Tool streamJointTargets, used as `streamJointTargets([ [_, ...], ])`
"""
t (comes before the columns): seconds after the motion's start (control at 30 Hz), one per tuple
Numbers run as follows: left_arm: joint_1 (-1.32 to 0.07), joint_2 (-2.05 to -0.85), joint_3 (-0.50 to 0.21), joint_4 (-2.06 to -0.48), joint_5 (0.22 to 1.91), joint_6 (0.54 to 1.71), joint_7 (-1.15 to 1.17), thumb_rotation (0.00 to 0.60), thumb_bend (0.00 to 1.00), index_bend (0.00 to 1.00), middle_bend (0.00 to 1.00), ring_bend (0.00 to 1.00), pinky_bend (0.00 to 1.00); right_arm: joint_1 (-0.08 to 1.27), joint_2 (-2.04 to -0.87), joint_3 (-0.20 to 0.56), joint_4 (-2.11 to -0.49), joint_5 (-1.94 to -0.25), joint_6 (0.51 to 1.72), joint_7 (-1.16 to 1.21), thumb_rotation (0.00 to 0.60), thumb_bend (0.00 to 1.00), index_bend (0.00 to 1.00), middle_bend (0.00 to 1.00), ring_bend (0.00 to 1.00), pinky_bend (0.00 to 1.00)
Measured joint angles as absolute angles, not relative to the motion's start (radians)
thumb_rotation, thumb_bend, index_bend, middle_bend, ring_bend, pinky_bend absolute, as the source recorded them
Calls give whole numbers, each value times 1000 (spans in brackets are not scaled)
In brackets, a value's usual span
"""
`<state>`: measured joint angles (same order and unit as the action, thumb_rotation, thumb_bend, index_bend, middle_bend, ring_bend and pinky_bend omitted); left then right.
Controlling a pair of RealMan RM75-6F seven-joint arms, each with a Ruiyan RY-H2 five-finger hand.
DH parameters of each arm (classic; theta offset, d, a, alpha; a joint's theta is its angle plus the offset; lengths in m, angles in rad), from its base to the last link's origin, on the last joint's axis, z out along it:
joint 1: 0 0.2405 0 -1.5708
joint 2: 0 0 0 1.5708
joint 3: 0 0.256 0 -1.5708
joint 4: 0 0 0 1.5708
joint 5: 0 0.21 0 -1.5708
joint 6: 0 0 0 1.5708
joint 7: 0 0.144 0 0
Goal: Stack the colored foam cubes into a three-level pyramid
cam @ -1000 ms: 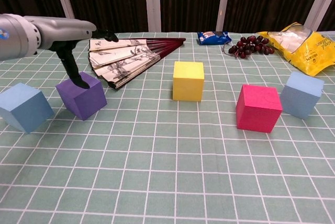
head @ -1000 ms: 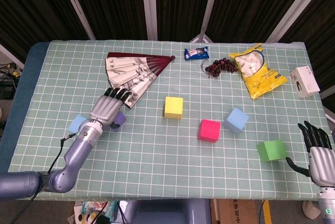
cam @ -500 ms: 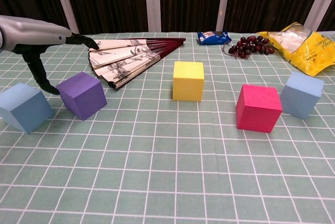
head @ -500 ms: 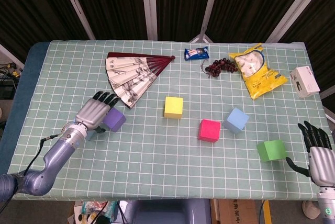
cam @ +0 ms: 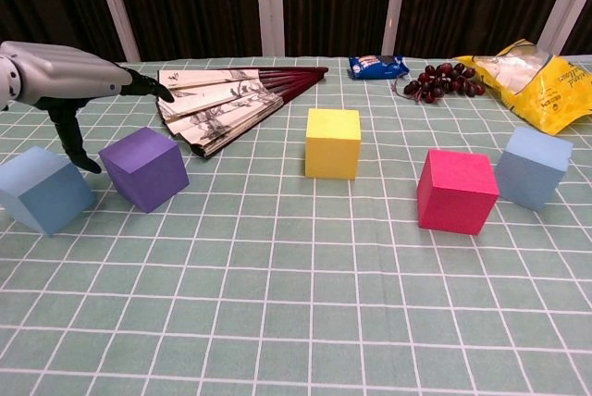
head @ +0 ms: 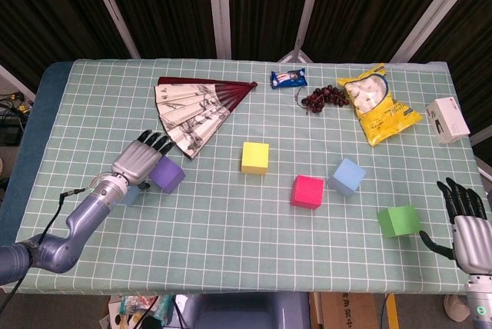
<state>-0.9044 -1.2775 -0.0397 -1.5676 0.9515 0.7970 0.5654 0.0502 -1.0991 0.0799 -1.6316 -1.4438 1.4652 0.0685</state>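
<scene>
Left hand [head: 139, 159] moved sideways off purple cube [head: 167, 174], fingers [cam: 148, 87] apart, right hand [head: 468, 223] unmoved

A folding fan [head: 198, 109] lies spread open on the green checked cloth [head: 231, 214], its dark red ribs meeting at the right end and its paper leaves fanning toward the left. Near the far edge sits a small blue snack packet [head: 289, 78]. Just right of it lies a bunch of dark grapes [head: 324, 98], touching a yellow bag [head: 377, 104] of pale snacks. A white box [head: 447, 119] rests at the table's right edge.
</scene>
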Motion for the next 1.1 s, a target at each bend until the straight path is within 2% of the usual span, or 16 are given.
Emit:
streamJointTargets([
  [0.13, -915, -1332, -41, -1524, 950, 788, 558, 600, 46, 0, 49, 41, 38, 50, -1098, 80, -1632, -1444, 1465, 69, 600, 244, 0, 0, 0, 0],
  [0.23, -923, -1355, -42, -1510, 950, 780, 554, 600, 83, 0, 127, 41, 41, 50, -1098, 80, -1632, -1443, 1466, 71, 600, 245, 0, 0, 0, 0],
  [0.37, -929, -1376, -44, -1499, 957, 776, 542, 600, 125, 0, 347, 66, 55, 49, -1097, 81, -1632, -1442, 1465, 73, 600, 244, 0, 0, 0, 0],
  [0.5, -926, -1382, -51, -1495, 964, 783, 517, 600, 170, 11, 473, 114, 63, 49, -1096, 81, -1631, -1441, 1464, 77, 600, 245, 0, 0, 0, 0],
  [0.8, -921, -1383, -84, -1522, 905, 817, 496, 600, 216, 22, 487, 119, 63, 50, -1094, 80, -1632, -1443, 1462, 81, 600, 244, 0, 0, 0, 0],
  [1.1, -985, -1417, -148, -1562, 666, 869, 594, 600, 234, 27, 475, 120, 63, 49, -1093, 79, -1635, -1444, 1464, 79, 600, 245, 0, 0, 0, 0],
])
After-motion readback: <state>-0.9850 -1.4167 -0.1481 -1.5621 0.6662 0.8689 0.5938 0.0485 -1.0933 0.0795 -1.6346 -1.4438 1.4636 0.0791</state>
